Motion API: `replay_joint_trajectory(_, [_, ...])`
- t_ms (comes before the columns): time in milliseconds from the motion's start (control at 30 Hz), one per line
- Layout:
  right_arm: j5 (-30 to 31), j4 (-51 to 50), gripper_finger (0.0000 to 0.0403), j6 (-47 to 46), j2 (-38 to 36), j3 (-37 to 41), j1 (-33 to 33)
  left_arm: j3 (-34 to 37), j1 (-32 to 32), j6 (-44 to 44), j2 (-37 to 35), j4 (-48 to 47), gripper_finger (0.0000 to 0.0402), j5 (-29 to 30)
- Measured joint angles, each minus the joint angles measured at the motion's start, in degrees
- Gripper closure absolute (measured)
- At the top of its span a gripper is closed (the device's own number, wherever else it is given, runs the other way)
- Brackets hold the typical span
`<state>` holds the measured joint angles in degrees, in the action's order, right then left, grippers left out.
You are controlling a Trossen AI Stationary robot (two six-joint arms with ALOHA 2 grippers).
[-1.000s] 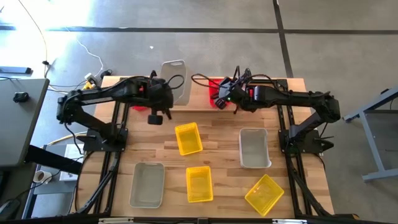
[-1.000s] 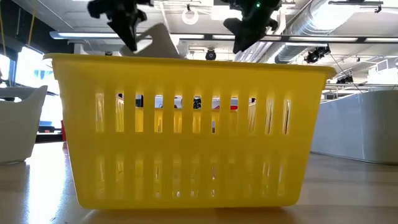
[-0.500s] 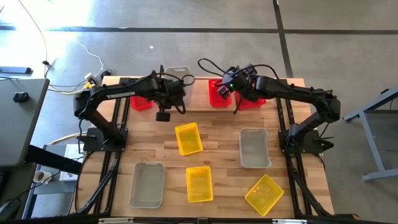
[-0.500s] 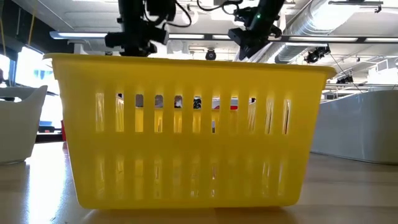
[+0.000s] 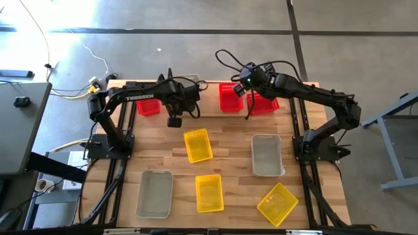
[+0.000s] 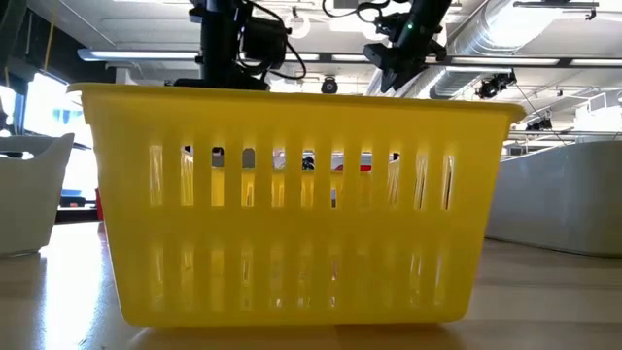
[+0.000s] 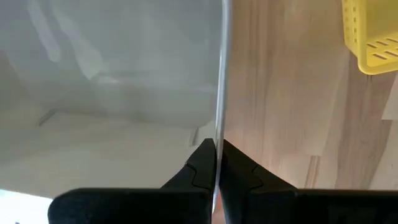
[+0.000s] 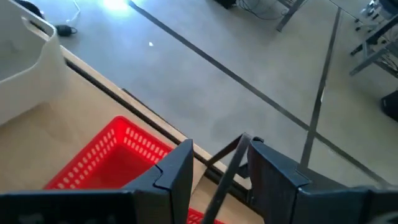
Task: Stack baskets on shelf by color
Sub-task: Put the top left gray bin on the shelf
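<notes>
My left gripper (image 5: 177,98) is at the table's far left, pointing down, shut on a grey-white basket (image 7: 112,81). In the high view the arm hides all but a far strip of that basket (image 5: 189,79). Red baskets (image 5: 148,107) (image 5: 228,98) (image 5: 262,103) stand along the far edge. My right gripper (image 8: 217,171) hovers open over the two right ones. A thin black shelf rod (image 8: 228,167) shows between its fingers; whether they touch it, I cannot tell. Yellow baskets (image 5: 198,145) (image 5: 209,192) (image 5: 277,203) and grey-white ones (image 5: 266,155) (image 5: 154,194) rest on the wood. My left gripper pinches the grey-white basket's thin side wall at its rim (image 7: 220,127), one finger inside the basket and one outside. The fingers come from above, pointing down. Whether the basket's bottom rests on anything does not show.
In the low view a yellow basket (image 6: 292,194) stands right in front and hides most of the table. Black arm-mount frames (image 5: 121,163) (image 5: 307,163) run along both sides. Bare wood (image 5: 228,140) lies between the baskets in the middle.
My left gripper has gone down and a little toward the table's right with the grey-white basket. The basket stood tipped up above the far edge and has sunk below the yellow basket's rim in the low view. My right gripper has swung toward the far right, staying open.
</notes>
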<state>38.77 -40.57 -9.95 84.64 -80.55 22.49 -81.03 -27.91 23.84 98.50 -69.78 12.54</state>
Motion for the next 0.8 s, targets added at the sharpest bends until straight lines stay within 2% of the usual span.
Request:
replay_joint_trajectory(533, [-0.4, -2.7, 0.0265, 7.9, -0.1, -8.8, 0.4, 0.0, -0.6, -0.9, 2.2, -0.8, 0.0399, 0.1])
replay_joint_trajectory(800, [-1.2, -4.9, 0.0265, 8.9, -0.1, -9.7, 0.4, 0.0, -0.6, -1.2, 2.2, -0.8, 0.0371, 0.4])
